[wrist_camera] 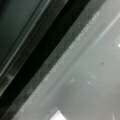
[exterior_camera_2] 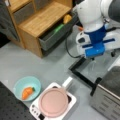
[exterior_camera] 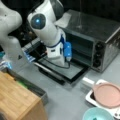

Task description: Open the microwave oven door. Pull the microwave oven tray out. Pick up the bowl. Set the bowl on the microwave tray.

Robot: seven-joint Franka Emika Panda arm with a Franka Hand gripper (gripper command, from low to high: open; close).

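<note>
The microwave oven (exterior_camera: 100, 32) stands at a front view's upper right, and its corner shows in a front view (exterior_camera_2: 107, 97). The microwave oven door (exterior_camera: 63, 71) is open and lies flat in front of the cavity. My gripper (exterior_camera: 58, 62) hangs low over that door, close to the opening, with its fingers hidden behind the wrist (exterior_camera_2: 93, 61). The wrist view shows the dark glass (wrist_camera: 20, 27), a black band and a pale glossy surface; I cannot tell whether that surface is the tray. The teal bowl (exterior_camera: 97, 115) (exterior_camera_2: 27, 88) sits on the table, apart from the arm, with a carrot in it.
A pink plate (exterior_camera_2: 53, 102) lies on a white induction cooktop (exterior_camera_2: 71, 98) beside the bowl, also seen at a front view's lower right (exterior_camera: 107, 95). A wooden cabinet (exterior_camera_2: 42, 20) has an open drawer (exterior_camera_2: 55, 35) holding yellow and green items.
</note>
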